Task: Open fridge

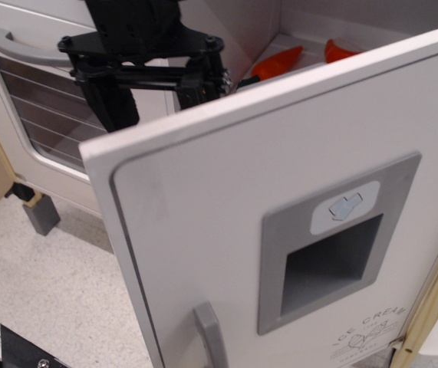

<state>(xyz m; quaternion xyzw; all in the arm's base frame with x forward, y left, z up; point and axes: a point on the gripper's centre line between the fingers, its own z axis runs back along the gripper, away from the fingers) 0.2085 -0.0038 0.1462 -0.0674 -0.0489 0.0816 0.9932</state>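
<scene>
Fridge (226, 230) door ajar | light, stiff, hinged panel, swings easily | claw (157, 84) spread behind top edge, apparently gripping nothing | best hold: grey handle (212, 337)

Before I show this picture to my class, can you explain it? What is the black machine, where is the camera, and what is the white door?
It is a single view from a camera looking down at a toy kitchen on a speckled floor. The black machine is a robot arm's gripper, reaching behind the top edge of the fridge door. Whether its fingers are open or shut cannot be told. The door is swung partly open; its grey handle and grey dispenser panel face the camera. Inside, orange toy pieces show. To the left is the oven door with a wire-rack window.
</scene>
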